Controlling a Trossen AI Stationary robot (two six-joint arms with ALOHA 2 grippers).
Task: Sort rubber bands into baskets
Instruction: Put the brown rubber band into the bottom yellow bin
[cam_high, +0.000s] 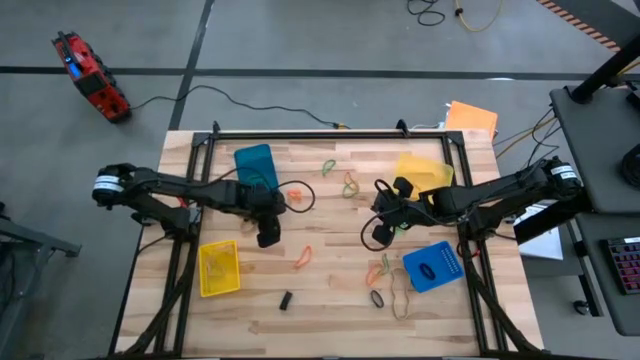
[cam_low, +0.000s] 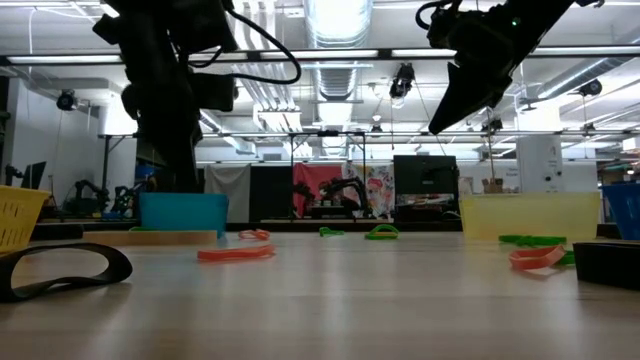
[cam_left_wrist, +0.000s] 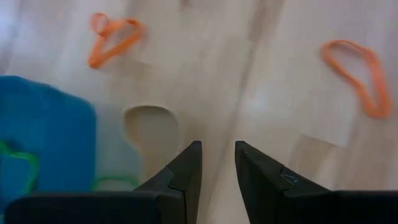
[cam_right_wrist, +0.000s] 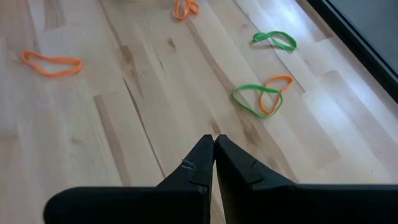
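Rubber bands lie loose on the wooden table: orange ones (cam_high: 303, 258), green ones (cam_high: 328, 165), a green and orange pair (cam_right_wrist: 258, 99), and black (cam_high: 377, 297) and tan (cam_high: 400, 300) ones near the front. Two blue baskets (cam_high: 255, 165) (cam_high: 432, 265) and two yellow baskets (cam_high: 218, 268) (cam_high: 422, 172) stand on the table. My left gripper (cam_left_wrist: 217, 155) hangs above bare wood beside the far blue basket (cam_left_wrist: 37, 143). It is open by a narrow gap with nothing in it. My right gripper (cam_right_wrist: 214, 146) is shut and empty above the table's middle.
A small black block (cam_high: 286, 300) lies near the front edge. A flat orange sheet (cam_high: 470, 118) sits at the far right corner. A dark metal frame (cam_high: 330, 133) runs round the table. Green bands (cam_left_wrist: 18, 168) lie inside the far blue basket.
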